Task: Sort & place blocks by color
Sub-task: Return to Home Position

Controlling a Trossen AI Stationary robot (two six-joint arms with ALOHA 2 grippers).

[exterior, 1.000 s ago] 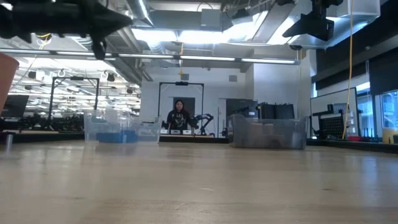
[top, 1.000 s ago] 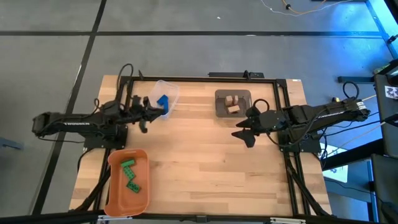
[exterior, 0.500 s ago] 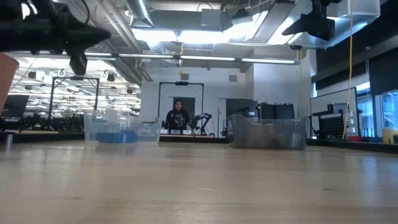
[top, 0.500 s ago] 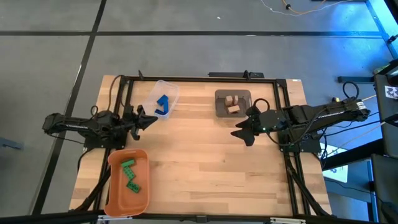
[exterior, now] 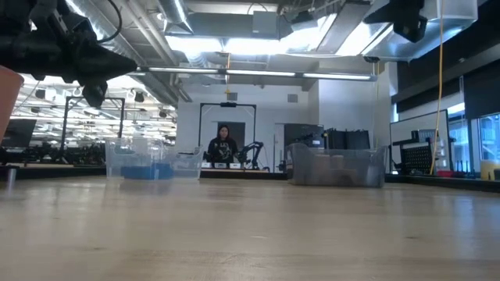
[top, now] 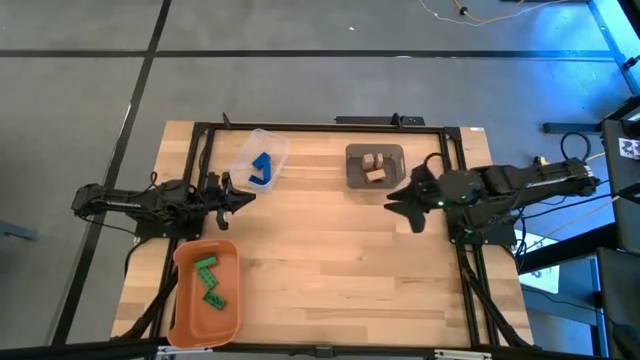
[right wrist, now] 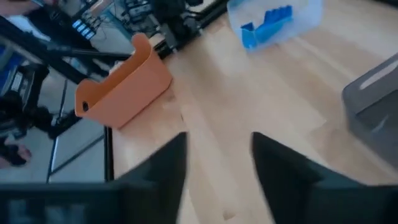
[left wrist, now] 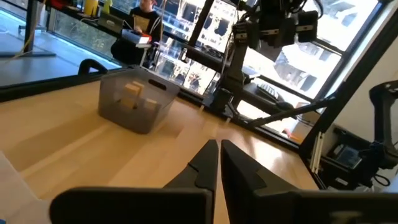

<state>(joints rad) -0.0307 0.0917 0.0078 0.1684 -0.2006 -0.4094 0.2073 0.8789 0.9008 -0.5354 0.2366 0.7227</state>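
Seen from above at my remote console: the sorting table point(top: 330, 270), with each colour of block in its own container. Green blocks point(top: 210, 285) lie in the orange bin point(top: 190, 312) at 8 o'clock from the table's centre. Blue blocks point(top: 262, 167) sit in the clear tub point(top: 270, 142) at 11 o'clock, and tan blocks point(top: 374, 168) rest in the grey bin point(top: 350, 170) at 1 o'clock. My left gripper point(top: 245, 195) hovers at 10 o'clock, between tub and orange bin, claw pinched narrow on nothing. My right gripper point(top: 404, 208) hangs at 2 o'clock, just beside the grey bin, claw half open and empty. A person point(exterior: 224, 145) shows in the room beyond.
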